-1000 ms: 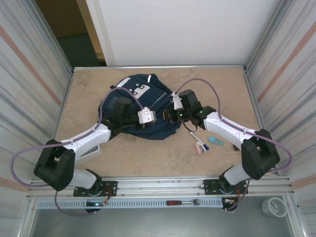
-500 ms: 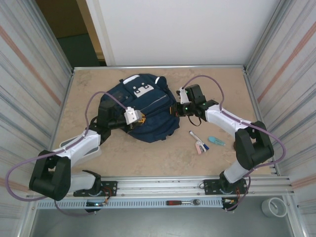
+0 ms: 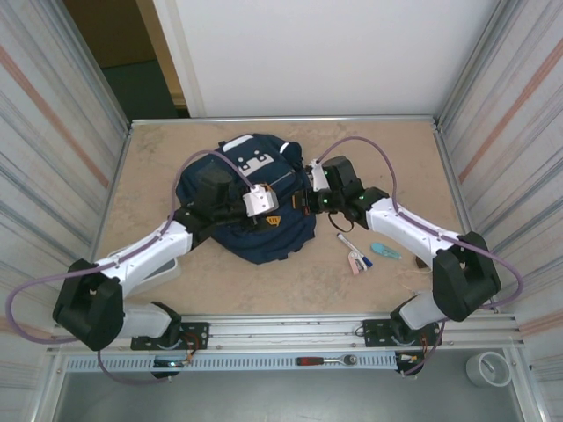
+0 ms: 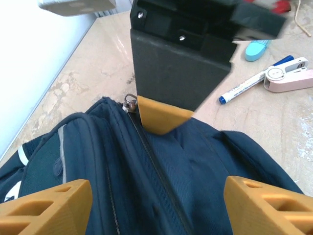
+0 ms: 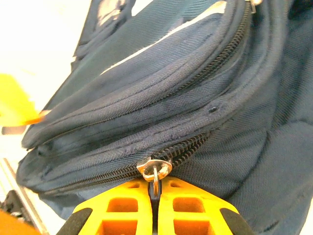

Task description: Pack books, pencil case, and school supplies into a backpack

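Note:
The navy backpack (image 3: 251, 198) lies flat at the table's middle, its zippers (image 4: 156, 166) closed along the visible stretch. My left gripper (image 4: 159, 198) hovers open over its fabric, orange fingers (image 4: 49, 205) spread wide with nothing between them; in the top view it (image 3: 273, 219) sits on the bag's right half. My right gripper (image 5: 155, 196) is shut on the metal zipper pull (image 5: 155, 169) at the bag's right edge (image 3: 299, 204). School supplies lie right of the bag: a marker (image 3: 345, 242), a pink-and-white piece (image 3: 356, 262) and a light-blue piece (image 3: 385, 251). The books and pencil case are out of view.
A white object (image 3: 167, 268) lies under my left forearm near the front left. Ribbed walls (image 3: 53, 176) close both sides. A ratchet tool (image 3: 324, 360) and a tape roll (image 3: 486, 369) sit beyond the front rail.
My left gripper has opened and swung right over the bag. The right gripper stays shut on the zipper pull. The backpack has shifted slightly.

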